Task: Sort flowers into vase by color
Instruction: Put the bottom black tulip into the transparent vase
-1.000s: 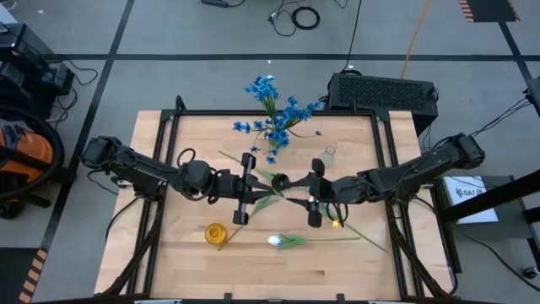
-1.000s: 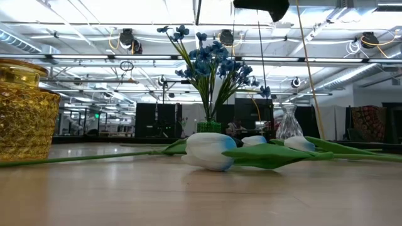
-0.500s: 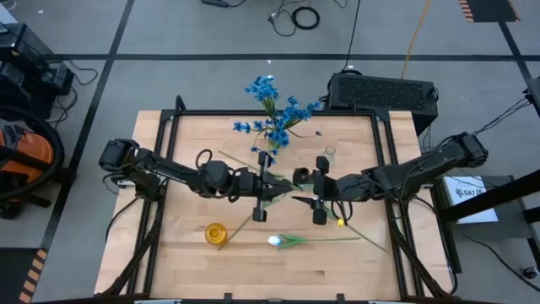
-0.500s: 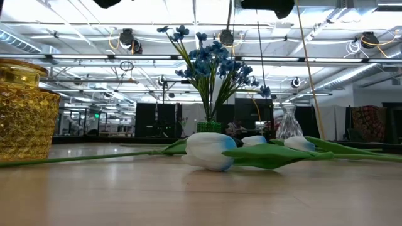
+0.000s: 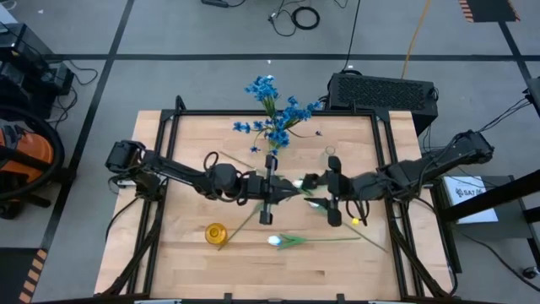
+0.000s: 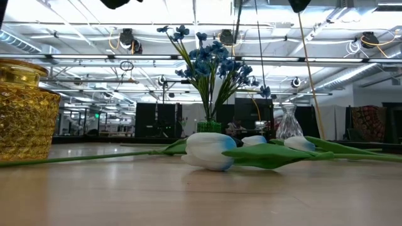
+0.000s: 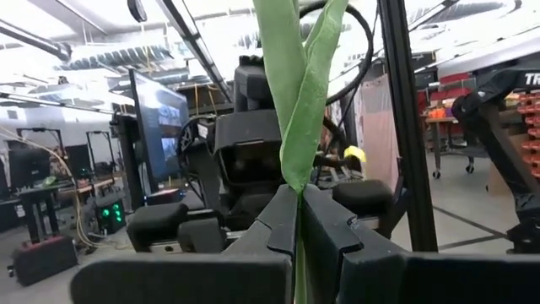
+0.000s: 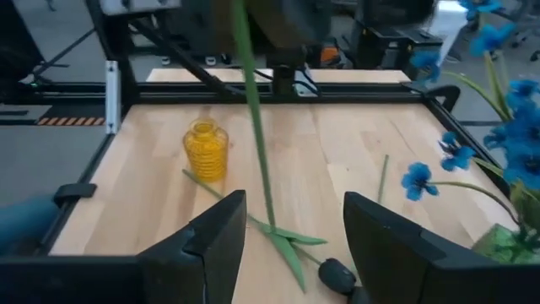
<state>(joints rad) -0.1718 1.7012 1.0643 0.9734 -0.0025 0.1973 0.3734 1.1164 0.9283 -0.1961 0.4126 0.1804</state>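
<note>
both grippers meet mid-frame. left gripper [image 5: 268, 187] is pinched shut on a green stem [image 7: 295, 101]. right gripper [image 5: 332, 187] is open and holds nothing. blue flowers [image 5: 277, 114] already stand in a vase at the top. a white tulip [image 5: 275, 241] lies low in the frame, unsorted, near the yellow vase [image 5: 216, 232].

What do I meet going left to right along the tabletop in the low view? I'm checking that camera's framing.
Yellow glass vase → white tulip bloom → small clear glass vase.
</note>
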